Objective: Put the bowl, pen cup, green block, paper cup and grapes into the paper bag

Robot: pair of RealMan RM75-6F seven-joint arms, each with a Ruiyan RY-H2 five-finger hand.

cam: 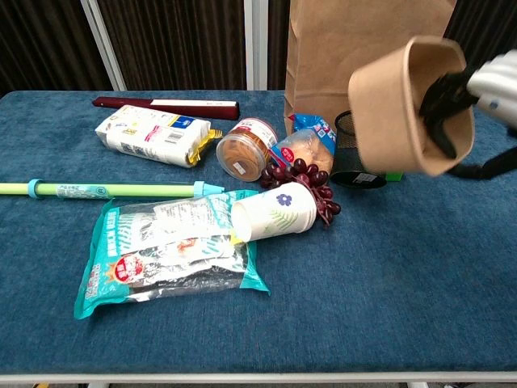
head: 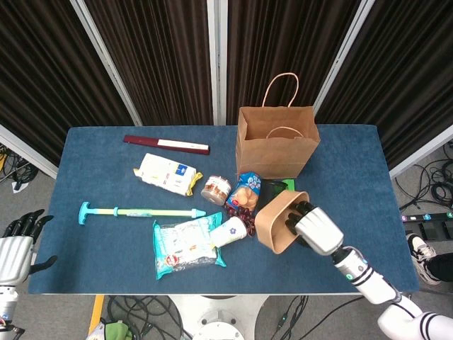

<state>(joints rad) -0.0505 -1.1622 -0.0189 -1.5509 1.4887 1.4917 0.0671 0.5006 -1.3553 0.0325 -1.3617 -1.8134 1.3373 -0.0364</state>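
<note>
My right hand [head: 315, 228] [cam: 485, 89] grips the tan bowl [head: 277, 219] [cam: 396, 109] by its rim and holds it in the air, tilted on its side, in front of the paper bag [head: 276, 142] [cam: 363, 48]. The black mesh pen cup [cam: 349, 149] and green block [cam: 396, 174] sit behind the bowl, mostly hidden. The paper cup [head: 230, 231] [cam: 271, 212] lies on its side by the grapes [head: 241, 205] [cam: 311, 179]. My left hand [head: 18, 244] hangs off the table's left edge with its fingers spread and nothing in it.
A snack bag [cam: 174, 255], a green-handled stick [head: 138, 211], a white packet [head: 166, 173], a jar [cam: 242, 149], a blue snack pouch [head: 248, 188] and a dark red box [head: 166, 144] lie left of the bag on the blue table [head: 354, 184].
</note>
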